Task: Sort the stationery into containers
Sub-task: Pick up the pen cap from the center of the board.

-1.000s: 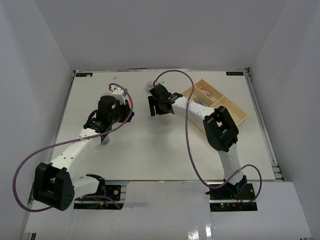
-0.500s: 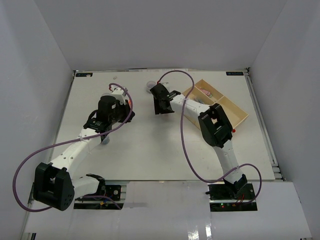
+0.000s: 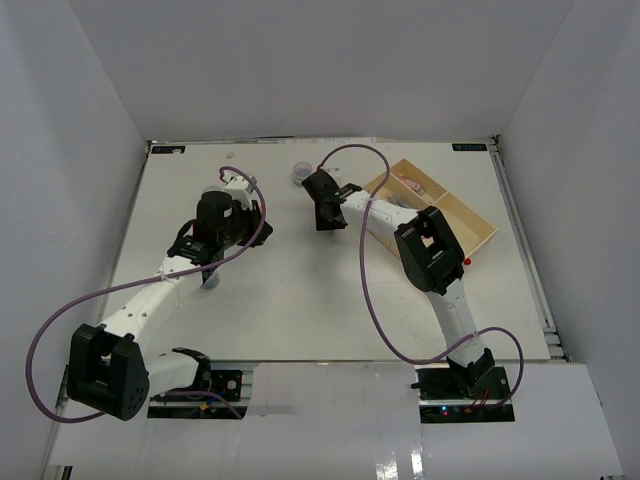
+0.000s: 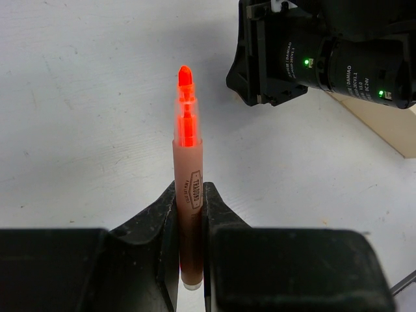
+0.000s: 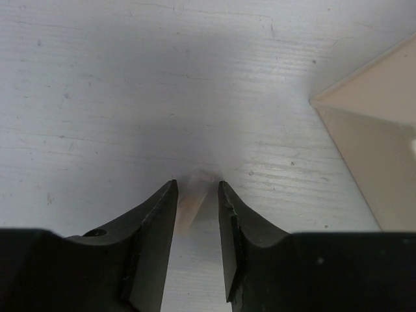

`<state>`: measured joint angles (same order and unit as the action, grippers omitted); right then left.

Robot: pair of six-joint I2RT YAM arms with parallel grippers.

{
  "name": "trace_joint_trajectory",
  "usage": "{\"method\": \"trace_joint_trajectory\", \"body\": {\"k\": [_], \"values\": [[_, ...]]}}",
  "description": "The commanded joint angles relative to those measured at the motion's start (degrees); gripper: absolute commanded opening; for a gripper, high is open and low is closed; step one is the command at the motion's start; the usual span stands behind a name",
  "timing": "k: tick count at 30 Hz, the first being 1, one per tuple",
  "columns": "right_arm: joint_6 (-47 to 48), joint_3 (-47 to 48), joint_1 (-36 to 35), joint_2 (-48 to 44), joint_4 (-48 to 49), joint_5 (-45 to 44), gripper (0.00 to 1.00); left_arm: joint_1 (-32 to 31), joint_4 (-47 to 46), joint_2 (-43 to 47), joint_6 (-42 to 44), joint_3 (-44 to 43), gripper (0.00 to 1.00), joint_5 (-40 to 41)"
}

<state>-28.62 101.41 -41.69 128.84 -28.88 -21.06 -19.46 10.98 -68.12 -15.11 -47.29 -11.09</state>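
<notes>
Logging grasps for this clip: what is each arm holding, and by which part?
Left fingers clamp the orange pen low on its barrel. Right fingers flank a pale blurred item; hold cannot be told.

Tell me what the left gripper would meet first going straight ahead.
Likely bare table: the left gripper, shut on an orange marker, points at white surface past the marker's tip. The right arm sits just right of that line; depth unclear.

Your table (image 5: 97, 97) is matt white, with a fine wood-like grain and small scuffs, and the tray (image 5: 370, 130) looks smooth and matt beige. The orange highlighter (image 4: 187, 175) is glossy, translucent plastic with a duller printed barrel; the left hand (image 4: 189, 198) and the right hand (image 5: 196, 192) both show you matt black plastic.
</notes>
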Motion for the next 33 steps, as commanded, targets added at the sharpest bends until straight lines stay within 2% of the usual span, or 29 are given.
{"method": "trace_joint_trajectory", "body": {"k": [1, 6, 10, 13, 17, 19, 22, 26, 30, 33], "values": [[-1.17, -0.51, 0.21, 0.8, 1.46, -1.0, 0.37, 0.48, -0.26, 0.62, -0.44, 0.18, 0.0, -1.74], [-1.17, -1.38, 0.12, 0.45, 1.9, -0.04, 0.31, 0.74, -0.52, 0.62, -0.62, 0.27, 0.0, -2.35], [-0.65, -3.75, 0.21, -1.56, 4.35, 0.76, 0.18, 0.92, -1.23, 0.62, -0.53, 0.53, 0.0, -4.19], [0.41, -7.0, 0.12, -4.72, 7.33, 1.54, 0.15, 0.92, -2.02, 0.7, -0.36, 0.71, 0.0, -6.65], [2.95, -13.76, -0.06, -13.4, 12.88, 2.78, 0.08, 1.01, -4.03, 1.14, 0.52, 1.23, 0.0, -10.96], [5.32, -19.1, -0.32, -17.37, 15.86, 3.74, 0.08, 1.01, -5.0, 1.84, 1.05, 1.67, 0.0, -13.42], [7.6, -26.75, -0.32, -28.86, 23.33, 5.58, 0.08, 1.01, -8.24, 3.33, 1.32, 2.55, 0.0, -18.95], [10.6, -34.23, -0.32, -39.5, 35.35, 8.66, 0.08, 0.92, -12.98, 5.44, 0.7, 3.6, 0.0, -26.07], [12.71, -37.86, -0.41, -47.79, 42.83, 11.91, 0.08, 0.74, -16.87, 4.66, -0.97, 2.3, 0.0, -33.18], [13.33, -37.77, -0.41, -51.66, 46.79, 12.27, 0.08, -0.13, -17.14, 2.73, -1.06, -2.45, 0.0, -35.49]]}}
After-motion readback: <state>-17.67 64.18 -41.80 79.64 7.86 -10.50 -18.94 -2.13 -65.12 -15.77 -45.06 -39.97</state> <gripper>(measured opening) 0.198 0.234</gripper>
